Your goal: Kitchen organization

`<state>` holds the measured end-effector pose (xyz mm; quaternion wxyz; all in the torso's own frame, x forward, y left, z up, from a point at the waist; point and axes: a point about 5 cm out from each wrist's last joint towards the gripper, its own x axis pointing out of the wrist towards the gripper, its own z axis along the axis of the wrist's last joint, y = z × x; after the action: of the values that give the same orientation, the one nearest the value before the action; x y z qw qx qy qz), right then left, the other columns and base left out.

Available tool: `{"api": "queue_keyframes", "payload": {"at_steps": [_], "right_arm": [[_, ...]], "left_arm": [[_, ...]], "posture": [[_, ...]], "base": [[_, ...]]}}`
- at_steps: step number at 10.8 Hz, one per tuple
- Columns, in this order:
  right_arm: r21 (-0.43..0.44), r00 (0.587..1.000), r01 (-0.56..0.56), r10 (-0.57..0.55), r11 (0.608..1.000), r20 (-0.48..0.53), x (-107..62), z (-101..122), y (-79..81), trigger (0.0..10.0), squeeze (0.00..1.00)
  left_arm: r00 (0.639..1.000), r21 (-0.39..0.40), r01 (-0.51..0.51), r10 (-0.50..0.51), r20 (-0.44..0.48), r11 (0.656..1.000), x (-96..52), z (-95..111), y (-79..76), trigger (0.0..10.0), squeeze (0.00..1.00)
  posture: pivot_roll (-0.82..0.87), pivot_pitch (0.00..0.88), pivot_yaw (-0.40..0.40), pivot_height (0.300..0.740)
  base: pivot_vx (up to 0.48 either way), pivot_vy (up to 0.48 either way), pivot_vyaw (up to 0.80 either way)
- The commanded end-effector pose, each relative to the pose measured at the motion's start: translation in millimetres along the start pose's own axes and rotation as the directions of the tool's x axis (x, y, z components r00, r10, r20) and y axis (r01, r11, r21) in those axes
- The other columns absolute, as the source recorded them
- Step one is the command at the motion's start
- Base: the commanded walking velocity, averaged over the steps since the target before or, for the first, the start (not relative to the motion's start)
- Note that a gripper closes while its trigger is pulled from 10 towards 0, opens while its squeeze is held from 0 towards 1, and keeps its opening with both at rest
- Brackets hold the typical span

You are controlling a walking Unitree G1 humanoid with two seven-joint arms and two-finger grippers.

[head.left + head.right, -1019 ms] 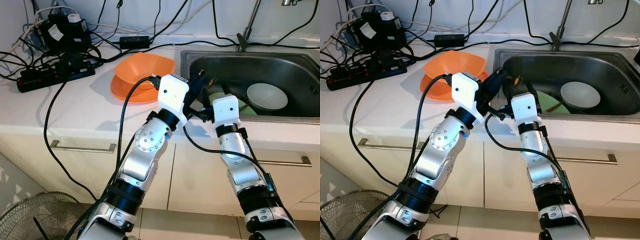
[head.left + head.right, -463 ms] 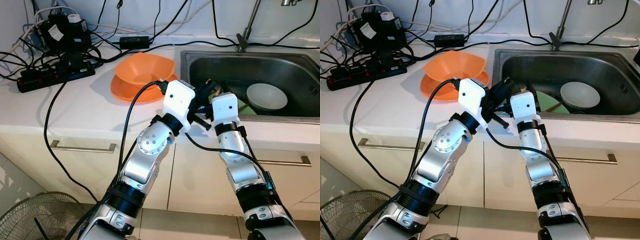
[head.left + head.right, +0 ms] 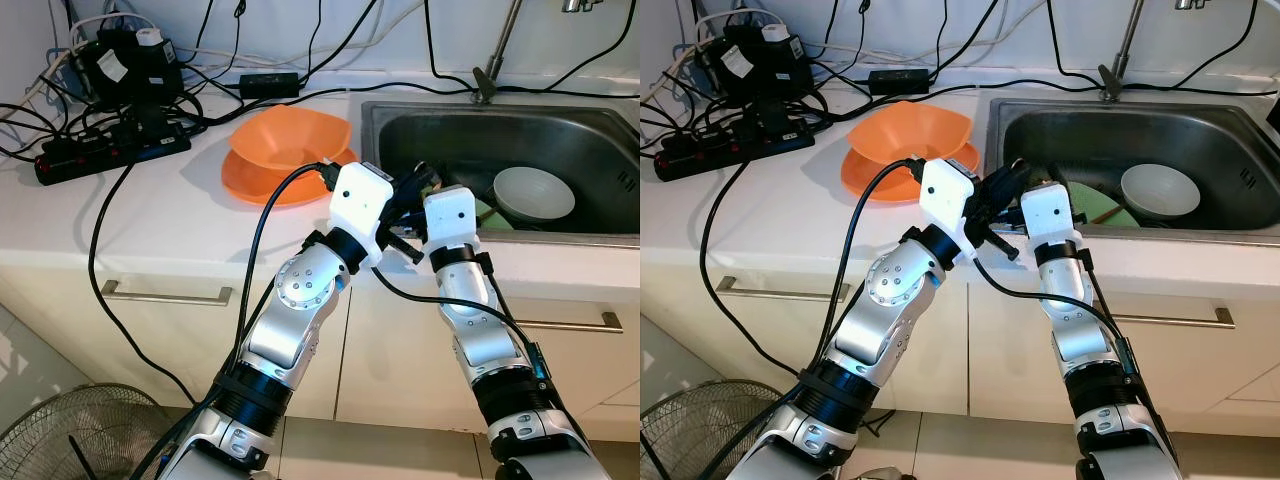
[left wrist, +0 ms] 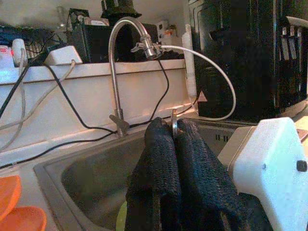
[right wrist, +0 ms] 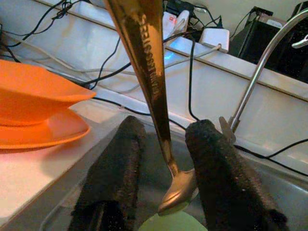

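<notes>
The left gripper (image 4: 174,144), clamped on the steel spoon (image 5: 147,82), holds its shaft running lengthwise between the parted fingers (image 5: 216,178) of the right gripper (image 5: 163,183), bowl end toward six o'clock.

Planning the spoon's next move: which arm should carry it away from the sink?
Right, probably, after a handover. The left gripper is shut on what looks like the spoon handle, above the sink. The right gripper stands open around the spoon, gripping nothing.

Before me runs a white countertop (image 3: 150,215). At its far left lie a black power strip (image 3: 105,150) and tangled cables (image 3: 150,95). Near its middle, just left of the sink (image 3: 600,130), sits an orange plate (image 3: 250,185).
</notes>
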<state>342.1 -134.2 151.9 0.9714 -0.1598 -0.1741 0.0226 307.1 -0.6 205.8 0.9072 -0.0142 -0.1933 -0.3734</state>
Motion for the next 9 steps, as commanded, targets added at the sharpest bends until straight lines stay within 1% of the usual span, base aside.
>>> {"api": "queue_keyframes", "payload": {"at_steps": [1,9], "right_arm": [[0.015,1.0,-0.001,0.001,1.0,0.016,4.9,4.8,0.3,0.0,0.0],[0.023,1.0,0.004,-0.004,1.0,0.014,5.6,4.3,-0.6,0.0,0.0]], "left_arm": [[1.0,0.005,0.004,-0.004,-0.016,1.0,-1.3,-2.0,0.0,10.0,0.0],[0.999,0.013,0.016,-0.016,-0.028,1.0,-1.2,-2.7,0.8,10.0,0.0]], "posture": [[0.07,0.0,0.027,0.74],[0.07,0.0,0.03,0.74]], "base": [[0.0,0.0,0.0],[0.0,0.0,0.0]]}}
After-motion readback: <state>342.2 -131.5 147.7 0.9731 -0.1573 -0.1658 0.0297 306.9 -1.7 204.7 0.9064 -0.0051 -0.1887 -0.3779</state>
